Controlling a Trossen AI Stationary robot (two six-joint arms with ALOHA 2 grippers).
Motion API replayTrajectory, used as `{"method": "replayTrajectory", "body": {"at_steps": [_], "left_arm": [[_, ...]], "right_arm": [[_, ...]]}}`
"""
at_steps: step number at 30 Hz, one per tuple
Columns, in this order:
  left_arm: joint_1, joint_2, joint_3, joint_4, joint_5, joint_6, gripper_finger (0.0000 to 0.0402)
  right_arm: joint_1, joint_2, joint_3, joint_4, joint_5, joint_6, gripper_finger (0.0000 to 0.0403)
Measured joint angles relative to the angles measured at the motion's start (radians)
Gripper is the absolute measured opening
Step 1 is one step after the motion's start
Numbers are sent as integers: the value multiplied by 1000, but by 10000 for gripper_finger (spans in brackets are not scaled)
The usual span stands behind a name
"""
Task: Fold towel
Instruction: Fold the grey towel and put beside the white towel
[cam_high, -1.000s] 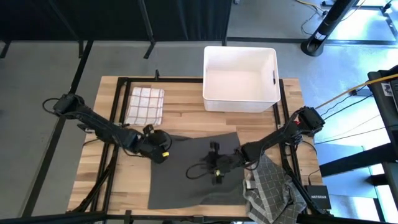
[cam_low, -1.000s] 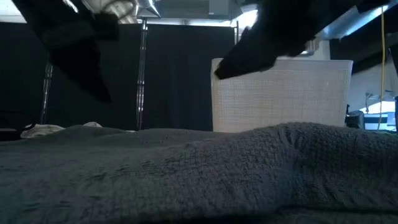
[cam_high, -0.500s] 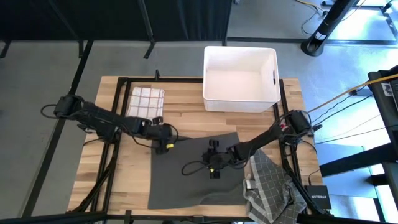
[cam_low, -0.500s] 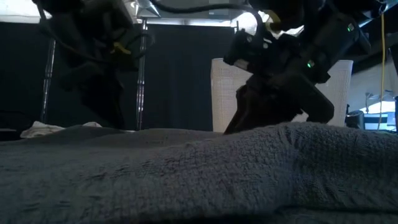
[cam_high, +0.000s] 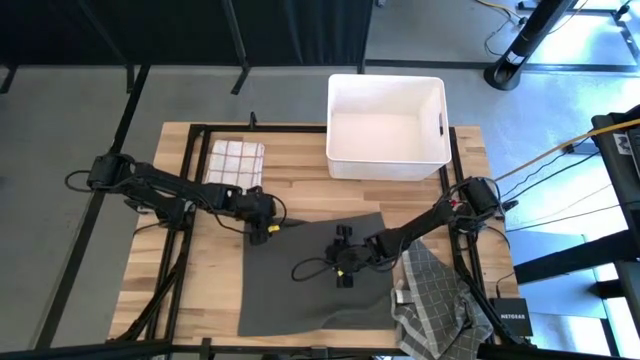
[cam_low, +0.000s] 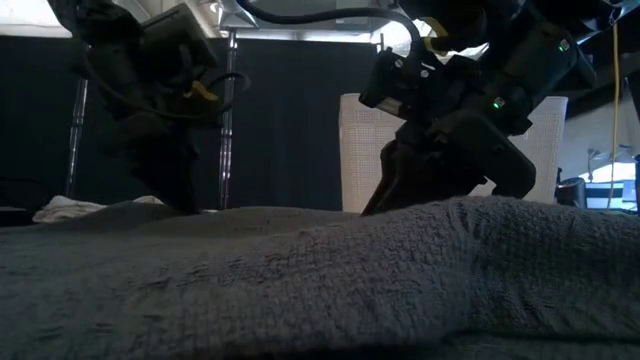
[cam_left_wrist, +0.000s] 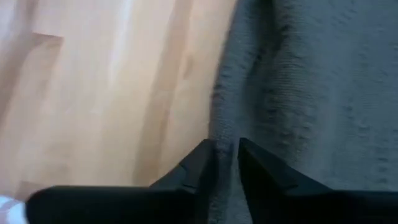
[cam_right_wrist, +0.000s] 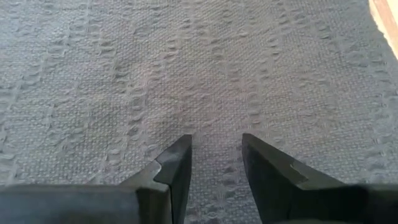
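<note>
I work in a lab or test bay: my wooden desk sits in a black frame, black curtains upper left, grey floor, loose cables at right.

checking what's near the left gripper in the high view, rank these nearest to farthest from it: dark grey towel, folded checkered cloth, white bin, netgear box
From the left gripper, in the high view:
1. Dark grey towel: its upper-left edge is right at the gripper.
2. Folded checkered cloth: toward the table's back-left.
3. White bin: back-right of the table.
4. Netgear box: off the table's front-right corner.
</note>
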Motion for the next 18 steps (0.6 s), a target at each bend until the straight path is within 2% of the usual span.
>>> {"method": "replayTrajectory", "body": {"at_steps": [6, 8, 12, 18], "left_arm": [[9, 0, 1, -37, 5, -2, 6], [25, -2, 1, -107, -31, -46, 7], [55, -2, 0, -174, -174, -168, 3], [72, -2, 0, -230, -218, -312, 3]], "right_arm": [[0, 0, 0, 0, 0, 3, 143], [0, 0, 0, 0, 0, 3, 143], [0, 0, 0, 0, 0, 2, 143], [0, 0, 0, -10, -1, 3, 143]]}}
